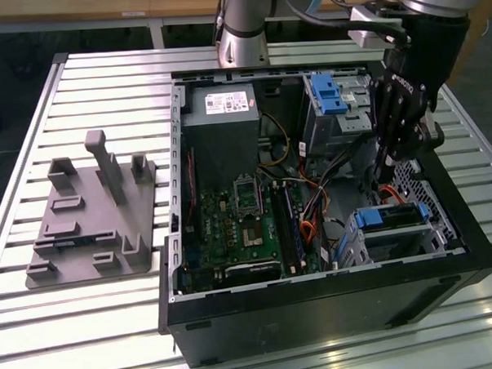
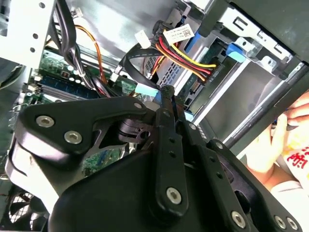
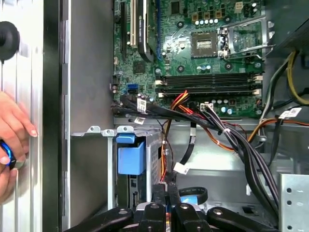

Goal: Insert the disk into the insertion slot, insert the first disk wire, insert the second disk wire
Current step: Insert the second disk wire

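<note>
The disk (image 1: pixel 392 217), silver in its blue carrier, sits inside the insertion slot (image 1: pixel 400 241), a low perforated cage at the case's corner on the exterior view's right. In the first wrist view the carrier's blue end (image 3: pixel 130 157) shows in the cage (image 3: pixel 154 145). My gripper (image 1: pixel 382 174) hangs just above and behind the cage, inside the case. In both wrist views its fingers (image 2: pixel 166 92) (image 3: pixel 168 186) are pressed together on a black disk wire with a light blue connector (image 2: pixel 146 90) (image 3: pixel 192 197). A red, yellow and black wire bundle (image 2: pixel 186 55) lies close ahead.
The open case holds a motherboard (image 1: pixel 243 221), a power supply (image 1: pixel 220 120) and a taller bay with a blue latch (image 1: pixel 328 91). Thick black cable bundles (image 3: pixel 241 150) cross beside the gripper. A grey fixture (image 1: pixel 92 216) lies on the slatted table. A person's hands hold a small object outside the case.
</note>
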Robot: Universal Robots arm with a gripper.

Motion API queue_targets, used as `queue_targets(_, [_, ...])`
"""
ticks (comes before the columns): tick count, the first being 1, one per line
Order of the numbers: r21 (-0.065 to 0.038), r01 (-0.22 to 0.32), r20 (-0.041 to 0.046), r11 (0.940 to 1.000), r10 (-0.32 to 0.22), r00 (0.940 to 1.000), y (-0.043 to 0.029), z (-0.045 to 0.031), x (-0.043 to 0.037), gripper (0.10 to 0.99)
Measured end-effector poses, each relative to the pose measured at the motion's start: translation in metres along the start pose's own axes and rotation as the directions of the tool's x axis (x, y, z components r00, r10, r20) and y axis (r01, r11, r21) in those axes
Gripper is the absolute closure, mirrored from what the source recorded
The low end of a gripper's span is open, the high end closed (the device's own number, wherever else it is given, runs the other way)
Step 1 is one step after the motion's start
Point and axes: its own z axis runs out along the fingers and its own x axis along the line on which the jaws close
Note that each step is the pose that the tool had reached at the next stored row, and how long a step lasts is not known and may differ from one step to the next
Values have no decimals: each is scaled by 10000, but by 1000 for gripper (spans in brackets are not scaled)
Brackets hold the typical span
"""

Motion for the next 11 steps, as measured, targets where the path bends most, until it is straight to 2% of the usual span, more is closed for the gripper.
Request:
queue_targets(1, [-1, 1, 52, 10000, -1, 10000, 0, -1, 15, 941])
queue_targets(6, [-3, 4, 168, 10000, -4, 9999, -3, 16, 103, 941])
queue_targets(11, [-9, 12, 415, 10000, -12, 9991, -5, 35, 195, 941])
